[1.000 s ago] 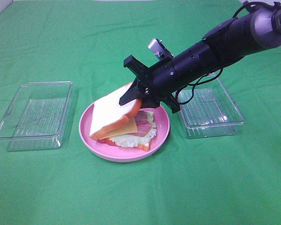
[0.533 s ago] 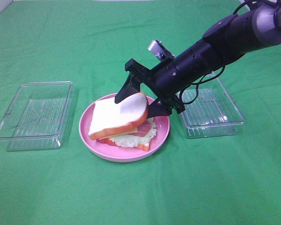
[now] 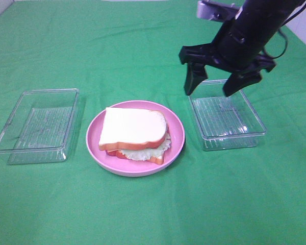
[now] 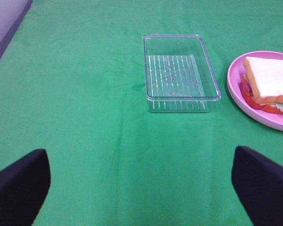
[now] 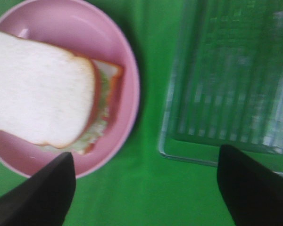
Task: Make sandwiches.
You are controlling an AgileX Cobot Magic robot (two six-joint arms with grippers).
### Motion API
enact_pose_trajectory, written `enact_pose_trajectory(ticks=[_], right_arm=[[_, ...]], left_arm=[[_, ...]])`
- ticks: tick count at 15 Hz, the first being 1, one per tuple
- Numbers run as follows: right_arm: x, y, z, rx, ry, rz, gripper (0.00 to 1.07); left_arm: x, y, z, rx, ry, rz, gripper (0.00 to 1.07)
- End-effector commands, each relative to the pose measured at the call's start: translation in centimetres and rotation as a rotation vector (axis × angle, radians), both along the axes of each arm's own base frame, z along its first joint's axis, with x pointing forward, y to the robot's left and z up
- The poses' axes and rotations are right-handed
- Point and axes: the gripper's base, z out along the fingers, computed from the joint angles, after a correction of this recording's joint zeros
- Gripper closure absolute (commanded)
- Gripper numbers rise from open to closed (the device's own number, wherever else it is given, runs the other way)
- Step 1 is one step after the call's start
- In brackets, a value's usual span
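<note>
The sandwich point(image 3: 134, 133) lies stacked on the pink plate point(image 3: 176, 133): white top bread slice, lettuce and reddish filling showing at the edge, bottom slice under it. It also shows in the left wrist view point(image 4: 270, 84) and the right wrist view point(image 5: 47, 94). My right gripper point(image 3: 214, 85) is open and empty, raised above the far-left corner of the right clear box point(image 3: 227, 115), apart from the sandwich. Its fingertips point(image 5: 42, 190) frame the right wrist view. My left gripper point(image 4: 141, 188) is open and empty over bare cloth; it is out of the exterior view.
An empty clear plastic box point(image 3: 38, 125) stands left of the plate; it also shows in the left wrist view point(image 4: 179, 73). A second empty clear box stands right of the plate. Green cloth point(image 3: 153, 214) covers the table.
My right gripper let go of the top bread slice, which now lies flat on the stack. The gripper rose and moved back right, over the right box.
</note>
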Motion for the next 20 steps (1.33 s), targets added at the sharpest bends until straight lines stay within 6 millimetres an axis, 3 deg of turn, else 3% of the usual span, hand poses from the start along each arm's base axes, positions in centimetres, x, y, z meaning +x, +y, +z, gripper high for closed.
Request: enact_pose_trajectory(ticks=[1,6,8,12,15,17,18,20], right_arm=[[-0.5,-3.1,2.5,-0.177,-0.061,-0.065,0.27],[0.8,-12.2,2.6,-0.178,0.018,-0.207,0.27],[0.8,-13.3,2.5,-0.114,0.033,-0.185,0.27],[-0.5,-12.7,2.5,-0.073,0.148,-0.152,0.27],[-3.7,-12.7,3.2,-0.056,0.128,-0.160,0.27],[-8.1,-12.6,3.8,-0.015,0.094,-0.172,0.27],[-12.1,-12.7,3.9,-0.004,0.032,-0.179,0.27],[-15.3,-12.9,4.2,0.001,-0.055,-0.184,0.27]], left_arm=[[-0.2,0.0,0.0,-0.002,-0.031,0.001,0.09],[-0.2,0.0,0.0,-0.002,-0.031,0.001,0.09],[-0.2,0.0,0.0,-0.002,-0.031,0.001,0.09],[-0.2,0.0,0.0,-0.002,-0.031,0.001,0.09],[-0.2,0.0,0.0,-0.002,-0.031,0.001,0.09],[-0.2,0.0,0.0,-0.002,-0.031,0.001,0.09],[-0.2,0.0,0.0,-0.002,-0.031,0.001,0.09],[-0.2,0.0,0.0,-0.002,-0.031,0.001,0.09]])
